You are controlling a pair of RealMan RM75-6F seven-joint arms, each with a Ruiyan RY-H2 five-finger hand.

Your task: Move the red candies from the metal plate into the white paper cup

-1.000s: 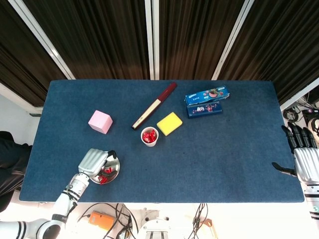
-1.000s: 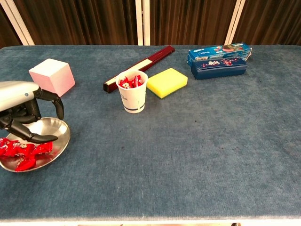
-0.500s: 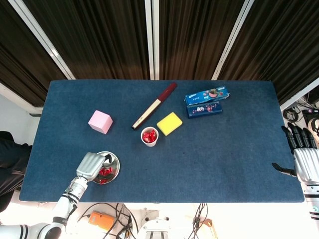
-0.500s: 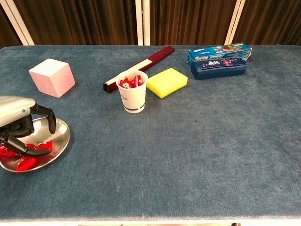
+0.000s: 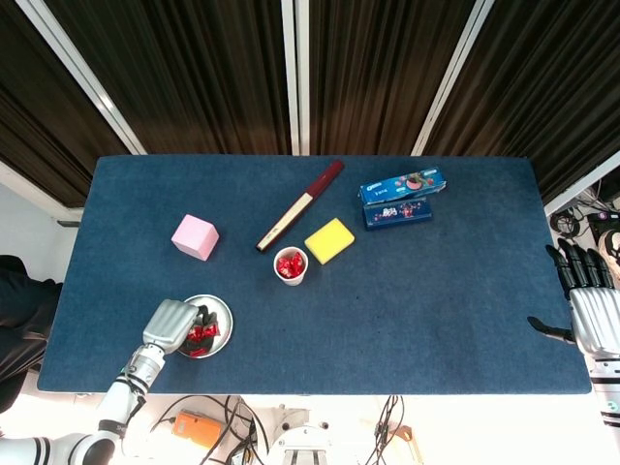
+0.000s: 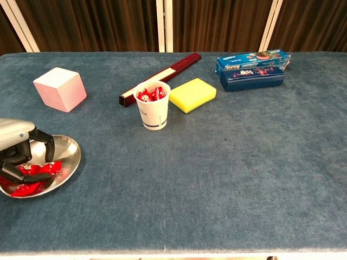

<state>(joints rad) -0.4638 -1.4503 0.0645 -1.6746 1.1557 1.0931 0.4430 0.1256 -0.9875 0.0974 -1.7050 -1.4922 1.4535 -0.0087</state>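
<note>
Since a second ago the left hand has dropped lower and drawn toward the near left corner, so its dark fingers now curl down into the metal plate among the red candies. Whether it actually pinches a candy I cannot tell; the fingers are bent inward and touching the wrappers.

The plate sits near the front left edge of the blue table, candies piled in its left half. The white paper cup stands upright near the middle, well apart from the plate, with several red candies already inside.

Beside the cup lie a yellow sponge and a dark red closed fan; a pink cube stands behind the plate, and blue Oreo boxes lie further right.

The right hand hangs off the right table edge, fingers straight and apart, empty.
</note>
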